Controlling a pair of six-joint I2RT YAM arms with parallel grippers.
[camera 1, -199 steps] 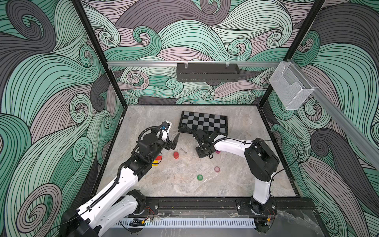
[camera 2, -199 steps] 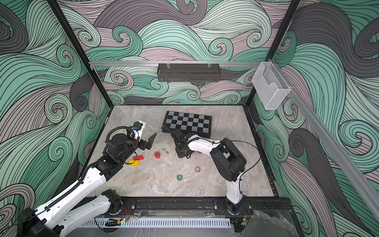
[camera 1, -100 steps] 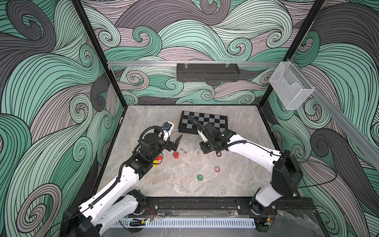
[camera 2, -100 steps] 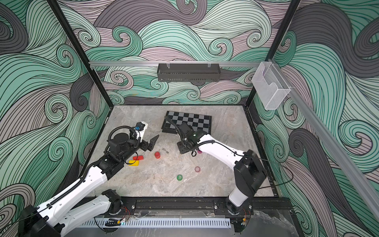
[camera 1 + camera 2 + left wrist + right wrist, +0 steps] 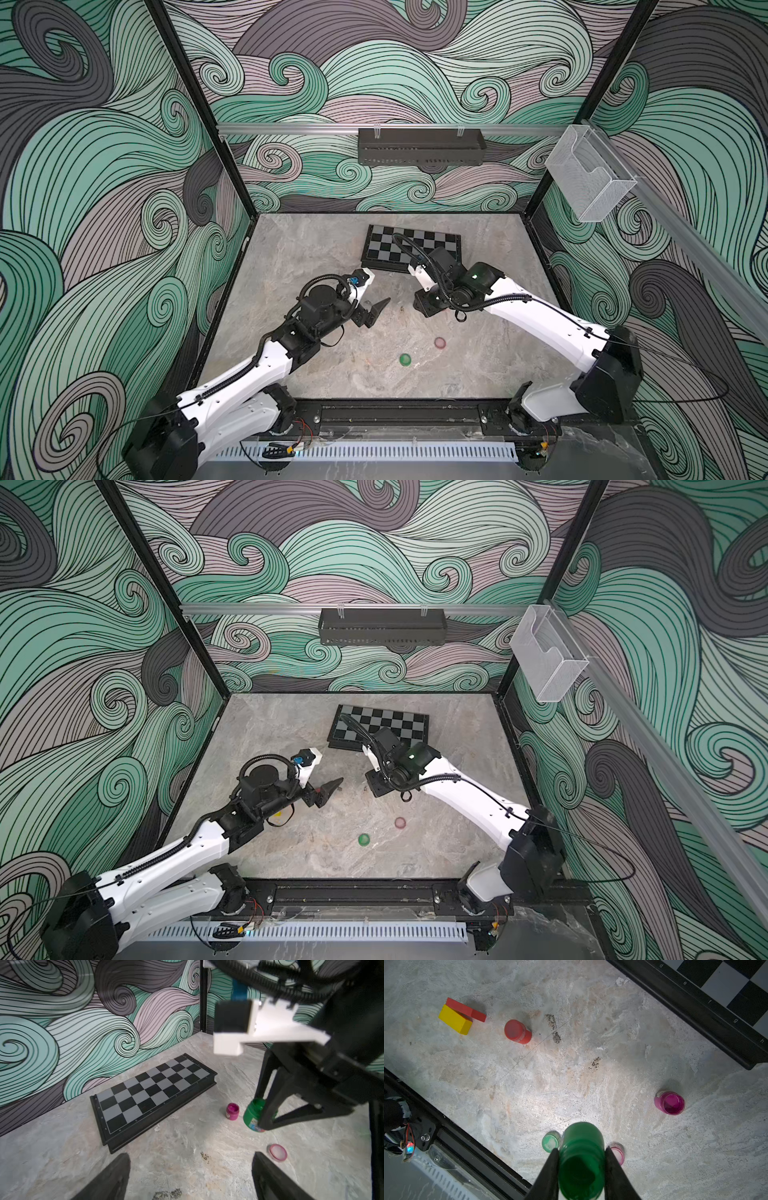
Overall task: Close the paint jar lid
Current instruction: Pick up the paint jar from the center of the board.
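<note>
The right gripper (image 5: 581, 1149) is clamped on the green jar (image 5: 581, 1167), one finger on each side just below the threaded neck. The jar's mouth is wide open, and in the right wrist view you look straight down into dark green paint. In both top views that gripper sits just right of the middle of the frame, in front of the chessboard (image 5: 411, 249), and the jar itself is hidden under it. The jar's base is well clear of the table (image 5: 316, 249).

The green lid (image 5: 405, 359) lies flat on the table in the lower middle of the frame, well apart from the jar. The pink lid (image 5: 439, 342) is near it, a bit up and to the right. The pink jar (image 5: 232, 1111), also open, stands near the green one on the chessboard side.

The left gripper (image 5: 190, 1154) is spread wide with nothing between its fingers. It hovers left of centre in the top views, pointing toward the right gripper.

Also around are a red jar (image 5: 517, 1031) with its lid on, and a yellow block (image 5: 454, 1019) with a red block (image 5: 467, 1008) touching it.
</note>
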